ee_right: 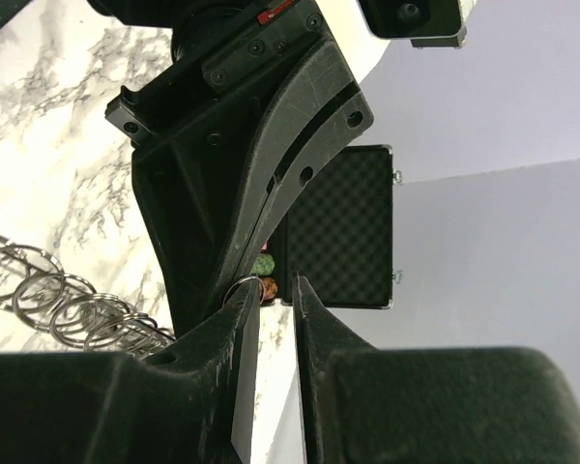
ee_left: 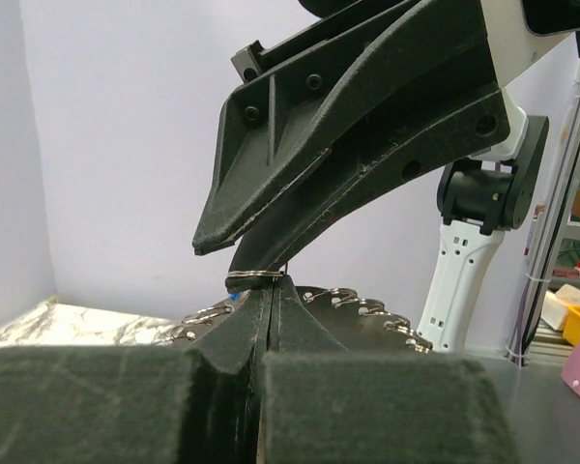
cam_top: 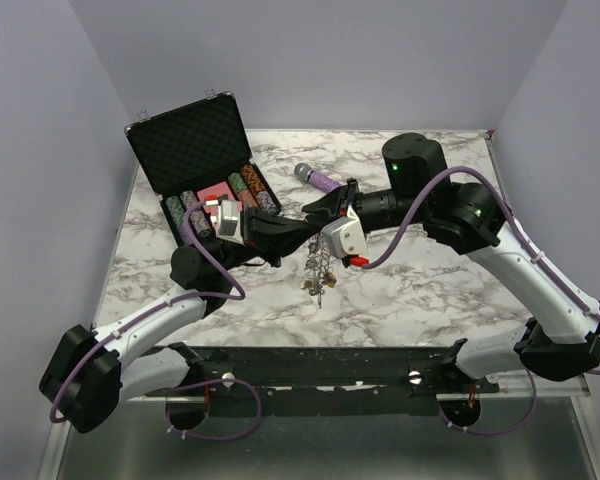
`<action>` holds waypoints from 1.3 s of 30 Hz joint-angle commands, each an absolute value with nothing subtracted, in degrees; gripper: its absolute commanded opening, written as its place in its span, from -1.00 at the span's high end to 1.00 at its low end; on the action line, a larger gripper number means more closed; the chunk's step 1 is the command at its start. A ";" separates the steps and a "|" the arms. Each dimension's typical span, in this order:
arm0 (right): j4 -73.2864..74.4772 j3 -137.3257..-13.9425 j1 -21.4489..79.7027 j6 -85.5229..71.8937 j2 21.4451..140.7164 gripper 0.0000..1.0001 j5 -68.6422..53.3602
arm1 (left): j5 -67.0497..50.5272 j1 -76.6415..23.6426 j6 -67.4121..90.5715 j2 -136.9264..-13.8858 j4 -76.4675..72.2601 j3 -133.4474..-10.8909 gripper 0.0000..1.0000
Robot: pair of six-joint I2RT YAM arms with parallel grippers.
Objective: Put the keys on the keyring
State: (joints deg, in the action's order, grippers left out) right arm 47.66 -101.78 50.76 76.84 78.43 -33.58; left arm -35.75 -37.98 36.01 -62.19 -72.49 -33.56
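Above the table's middle my two grippers meet tip to tip. My left gripper (cam_top: 302,233) (ee_left: 271,282) is shut, its fingers pinching the edge of the keyring (ee_left: 367,311), a cluster of linked thin metal split rings (ee_right: 68,309). A bunch of keys (cam_top: 318,274) dangles below it. My right gripper (cam_top: 316,214) (ee_right: 274,285) stands open, with a narrow empty gap between its fingers. One small split ring (ee_left: 256,277) (ee_right: 240,286) lies against my right gripper's left fingertip, just where the left gripper's tips end. The key caps are too small to make out.
An open black case (cam_top: 205,150) (ee_right: 343,227) with poker chips (cam_top: 242,185) stands at the back left of the marble table (cam_top: 430,290). A purple microphone (cam_top: 318,178) lies behind the grippers, near the right arm's forearm.
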 commanded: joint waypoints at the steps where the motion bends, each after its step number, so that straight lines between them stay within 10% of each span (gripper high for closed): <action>1: 47.11 -101.16 50.80 77.96 81.39 0.45 -29.18 | -39.11 -41.13 36.39 -59.42 -91.49 -32.96 1.00; 39: 51.77 -103.97 50.80 75.50 83.58 0.18 -26.37 | -31.73 -41.05 38.41 -53.09 -91.58 -22.85 1.00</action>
State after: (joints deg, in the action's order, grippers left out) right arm 52.58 -102.41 51.33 74.00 82.04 -32.36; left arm -29.95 -39.51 37.34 -55.66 -70.59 -22.83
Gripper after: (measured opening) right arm 0.407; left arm 0.005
